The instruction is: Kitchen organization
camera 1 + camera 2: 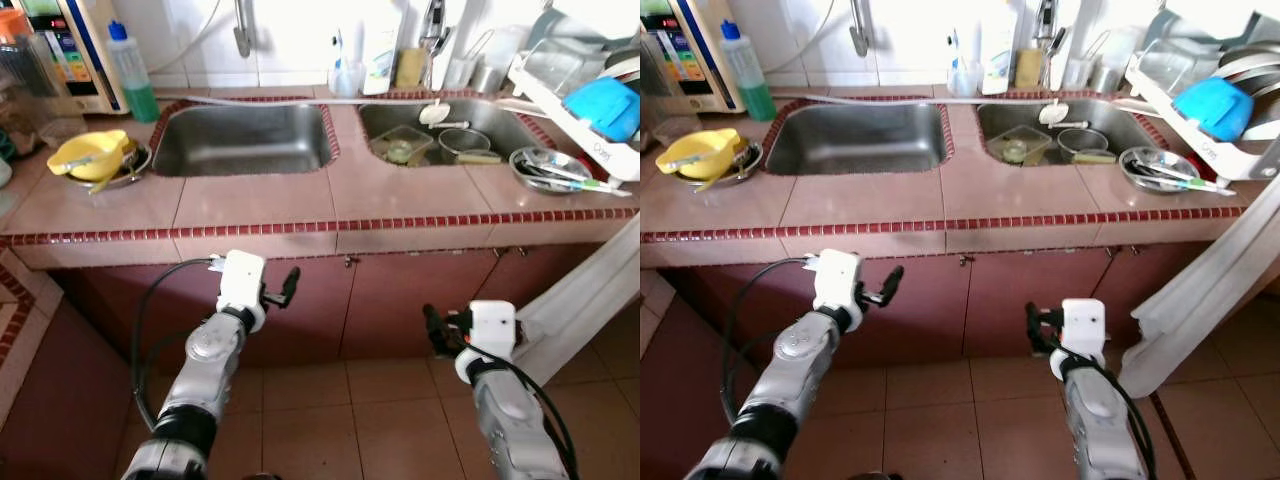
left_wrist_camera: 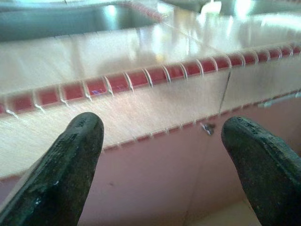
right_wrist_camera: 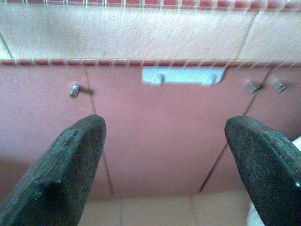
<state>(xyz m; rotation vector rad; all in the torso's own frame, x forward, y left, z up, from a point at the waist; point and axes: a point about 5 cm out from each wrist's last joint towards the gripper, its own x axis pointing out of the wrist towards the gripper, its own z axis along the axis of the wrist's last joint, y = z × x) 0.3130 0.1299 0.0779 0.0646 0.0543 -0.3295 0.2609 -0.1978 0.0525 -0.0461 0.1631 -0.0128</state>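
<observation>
Both end effectors, left (image 1: 291, 285) and right (image 1: 432, 325), released, empty, below worktop (image 1: 250, 205) edge facing cupboard doors: standby. Dirty dishes (image 1: 440, 142) wait in right sink (image 1: 375, 120); yellow bowl (image 1: 92, 154) left of sinks.

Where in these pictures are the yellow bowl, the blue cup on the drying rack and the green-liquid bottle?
yellow bowl (image 1: 90, 153), left eye view, on its yellow outer wall
blue cup (image 1: 603, 107), left eye view, on its blue side
green-liquid bottle (image 1: 133, 75), left eye view, on the middle of its body
</observation>
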